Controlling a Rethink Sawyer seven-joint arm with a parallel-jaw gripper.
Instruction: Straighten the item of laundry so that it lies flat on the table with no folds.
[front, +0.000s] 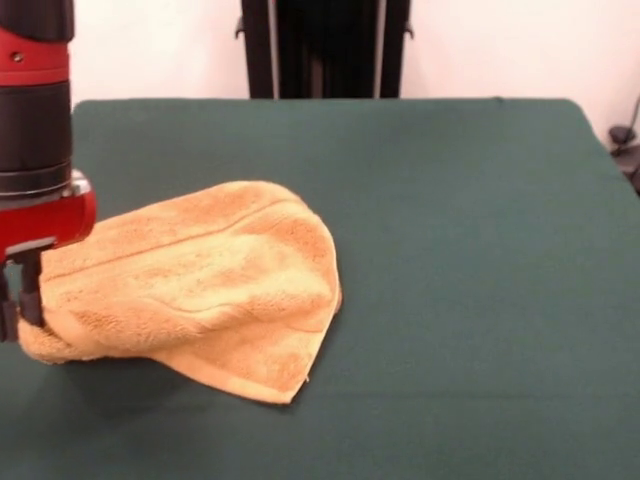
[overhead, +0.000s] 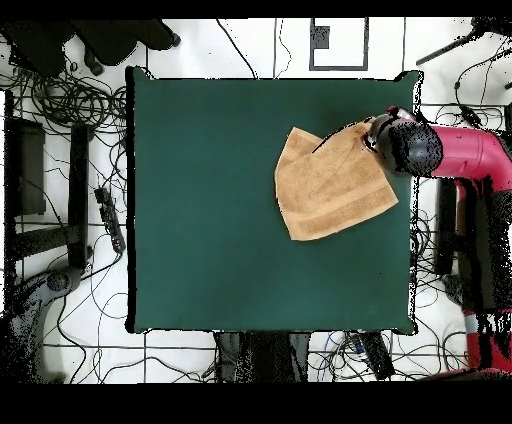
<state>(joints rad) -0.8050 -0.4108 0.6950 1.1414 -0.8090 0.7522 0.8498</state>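
Observation:
The golden-orange towel (front: 200, 290) lies on the dark green table (front: 450, 200), doubled over itself with a border band showing across the top layer. Its left end is bunched and raised off the cloth. My gripper (front: 20, 305) is at the picture's left edge, shut on that bunched end. In the overhead view the towel (overhead: 330, 185) sits near the table's (overhead: 200, 200) right edge, with one corner folded over. There the gripper (overhead: 383, 135) is over the towel's upper right corner. The white label is not visible.
A black stand (front: 325, 48) stands behind the table's far edge. In the overhead view the red arm (overhead: 470, 155) reaches in over the right table edge. Cables and stands (overhead: 70, 200) lie on the floor to the left.

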